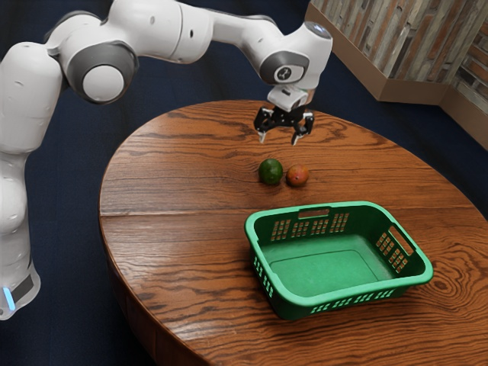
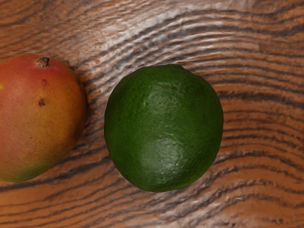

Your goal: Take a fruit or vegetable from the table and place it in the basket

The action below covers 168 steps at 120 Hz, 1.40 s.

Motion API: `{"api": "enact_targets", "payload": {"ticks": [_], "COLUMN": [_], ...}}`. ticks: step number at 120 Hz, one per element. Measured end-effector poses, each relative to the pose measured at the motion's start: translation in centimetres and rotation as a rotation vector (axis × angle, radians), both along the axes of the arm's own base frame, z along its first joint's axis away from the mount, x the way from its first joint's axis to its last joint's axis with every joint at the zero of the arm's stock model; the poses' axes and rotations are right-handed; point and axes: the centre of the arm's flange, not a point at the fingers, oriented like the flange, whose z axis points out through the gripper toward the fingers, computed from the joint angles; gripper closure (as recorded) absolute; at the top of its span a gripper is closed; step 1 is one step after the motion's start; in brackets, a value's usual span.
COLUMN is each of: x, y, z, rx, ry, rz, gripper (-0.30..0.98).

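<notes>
The green fruit (image 1: 271, 171) rests on the round tabletop (image 1: 168, 175), inward from its far edge in the exterior view. A mango (image 1: 298, 175) lies just beside it, with a narrow gap between them. The gripper (image 1: 279, 139) is above the green fruit, apart from it, fingers spread wide. The green basket (image 1: 328, 271) stands upright between both fruits and the tabletop's near edge.

A dark blue floor (image 1: 69, 191) meets a brick wall (image 1: 412, 46) with a tan baseboard (image 1: 412, 91)
</notes>
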Motion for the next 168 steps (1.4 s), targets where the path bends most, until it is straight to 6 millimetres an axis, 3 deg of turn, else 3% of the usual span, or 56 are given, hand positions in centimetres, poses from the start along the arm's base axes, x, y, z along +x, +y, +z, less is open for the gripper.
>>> {"api": "enact_targets", "payload": {"ticks": [72, 168], "x": [0.1, -0.7], "y": [0.0, -0.3], "z": [-2.1, -1.5], "rx": [0.006, 0.010], "ry": [0.072, 0.055], "rz": [-0.008, -0.014], "gripper": [0.00, 0.00]}}
